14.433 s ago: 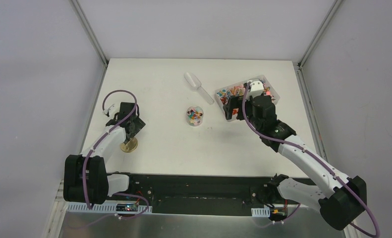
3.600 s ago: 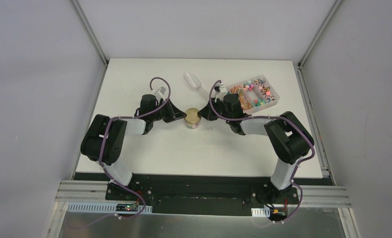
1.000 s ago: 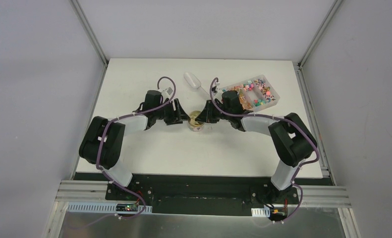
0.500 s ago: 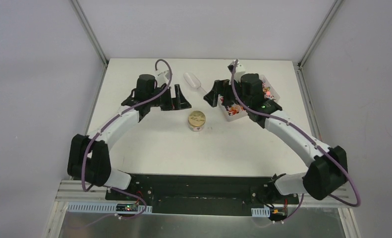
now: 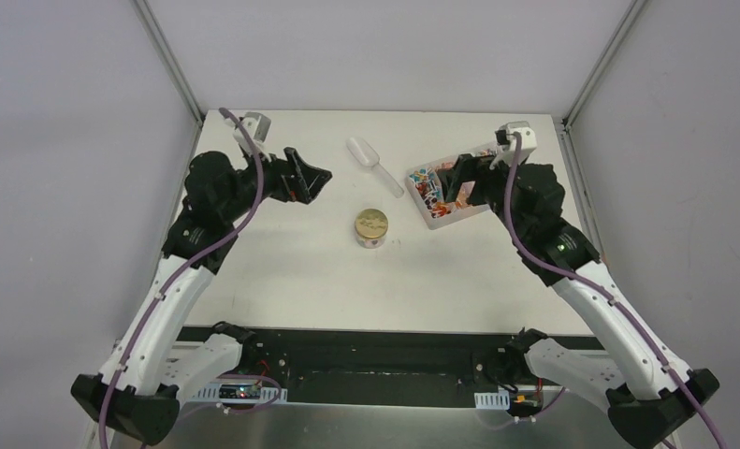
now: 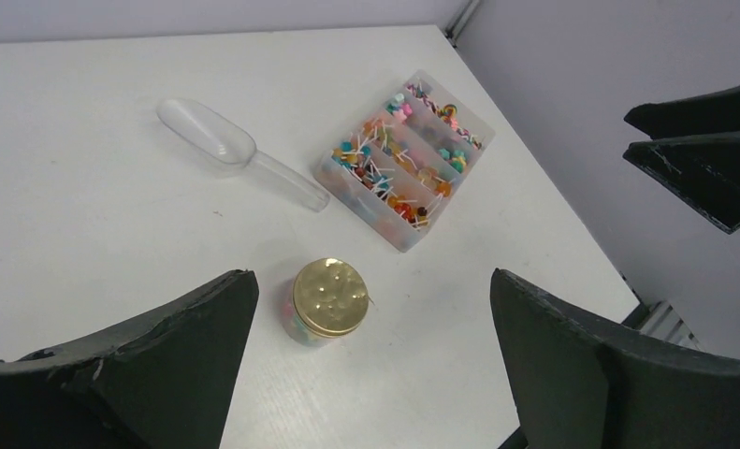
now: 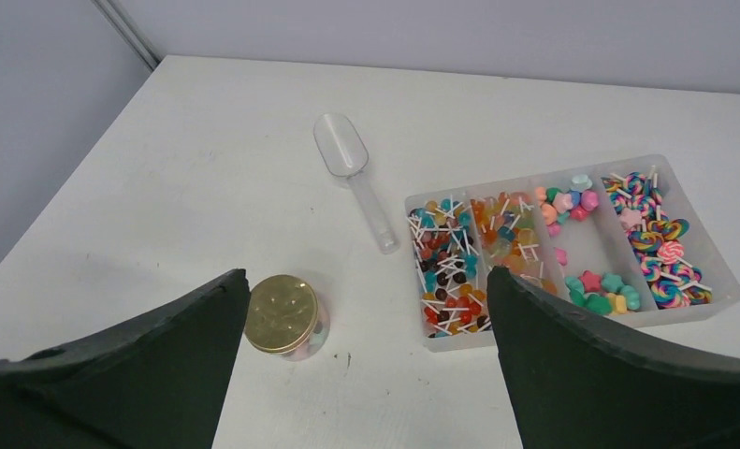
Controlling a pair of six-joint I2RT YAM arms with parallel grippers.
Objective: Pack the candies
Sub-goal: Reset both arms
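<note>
holding nothing, our left gripper (image 5: 314, 178) and right gripper (image 5: 448, 185) both gape wide, raised above the table (image 5: 282, 271), one to each side of the jar (image 5: 372, 227). we see the jar capped with a gold lid (image 7: 280, 311), candies (image 7: 311, 344) showing through its clear wall. more candies fill the tray (image 7: 595, 251) beyond the jar to its right; the scoop (image 5: 373, 161) lies beyond the jar.

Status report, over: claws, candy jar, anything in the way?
Open, empty: left claw, right claw. Gold lid on jar, candies inside; more in tray. Only the scoop nearby, beside tray, not blocking.
</note>
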